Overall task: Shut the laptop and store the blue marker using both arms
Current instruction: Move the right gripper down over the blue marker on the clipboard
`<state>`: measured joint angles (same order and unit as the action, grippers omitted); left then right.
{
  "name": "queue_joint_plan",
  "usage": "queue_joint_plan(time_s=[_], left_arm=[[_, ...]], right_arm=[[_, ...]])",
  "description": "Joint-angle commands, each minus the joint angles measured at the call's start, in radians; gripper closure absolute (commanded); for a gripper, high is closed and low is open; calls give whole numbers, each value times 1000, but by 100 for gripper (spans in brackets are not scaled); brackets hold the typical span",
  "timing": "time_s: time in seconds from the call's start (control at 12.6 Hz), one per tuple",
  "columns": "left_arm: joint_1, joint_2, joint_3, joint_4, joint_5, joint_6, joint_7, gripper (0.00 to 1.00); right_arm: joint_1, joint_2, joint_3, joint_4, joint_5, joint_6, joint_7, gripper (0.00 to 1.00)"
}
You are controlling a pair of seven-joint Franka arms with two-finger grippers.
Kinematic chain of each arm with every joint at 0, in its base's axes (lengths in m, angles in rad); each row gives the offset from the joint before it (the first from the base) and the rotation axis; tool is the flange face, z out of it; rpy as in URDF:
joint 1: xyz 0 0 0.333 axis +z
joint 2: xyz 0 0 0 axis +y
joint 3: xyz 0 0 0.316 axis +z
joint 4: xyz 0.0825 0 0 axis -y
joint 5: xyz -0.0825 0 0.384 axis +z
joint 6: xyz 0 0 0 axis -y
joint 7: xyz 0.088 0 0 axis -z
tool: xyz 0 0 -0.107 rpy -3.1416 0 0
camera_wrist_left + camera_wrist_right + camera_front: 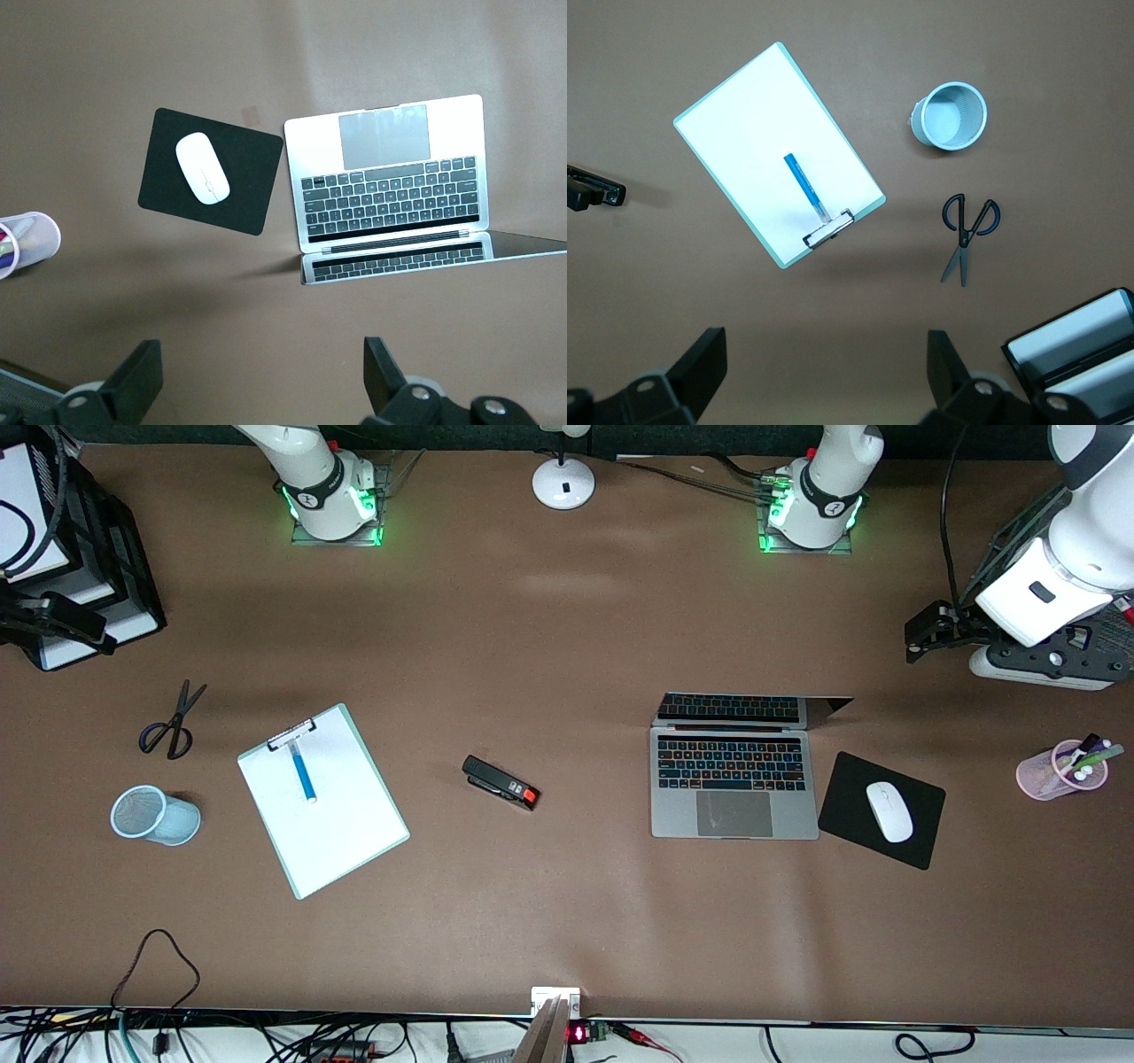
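The silver laptop (733, 779) (390, 190) lies open near the left arm's half of the table, its screen raised. The blue marker (303, 772) (804, 186) rests on a white clipboard (345, 833) (744, 124), its end by the clip. My left gripper (261, 345) hangs high over bare table between the laptop's screen and the left arm's base, open and holding nothing. My right gripper (826, 335) hangs high over bare table between the clipboard and the right arm's base, open too. Both hands show in the front view.
A light-blue mesh cup (155, 815) and scissors (173, 722) sit beside the clipboard. A black stapler (500, 782) lies mid-table. A white mouse (889, 811) on a black pad and a pink pen cup (1060, 772) sit on the same side of the laptop. A black file tray (80, 558) stands at the right arm's end.
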<state>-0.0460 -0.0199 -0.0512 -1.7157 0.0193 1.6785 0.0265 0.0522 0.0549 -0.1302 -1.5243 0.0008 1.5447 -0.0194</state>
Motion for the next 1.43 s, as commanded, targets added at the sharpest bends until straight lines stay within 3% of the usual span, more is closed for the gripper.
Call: queue_joint_plan(time_s=[0.0,0.55,1.03,1.11,1.19,1.35], left_arm=[[-5,17,5,39,16,-29,-11,0],[-15,44,4,44,8,-52,-8,0],[2,60,8,44,-29,-49,23,1],[2,61,8,44,-30,-49,23,19],[0,61,7,44,-30,-52,18,45],[-15,64,7,44,-30,-56,17,69]], right_arm=[[0,-9,4,-23,-2,9,-8,0],[8,75,4,-13,13,58,-5,0],[24,219,14,-16,21,158,-7,0],[38,247,14,-17,21,179,-7,0],[49,272,14,-17,21,195,-7,0],[61,327,15,-17,19,206,-29,0]])
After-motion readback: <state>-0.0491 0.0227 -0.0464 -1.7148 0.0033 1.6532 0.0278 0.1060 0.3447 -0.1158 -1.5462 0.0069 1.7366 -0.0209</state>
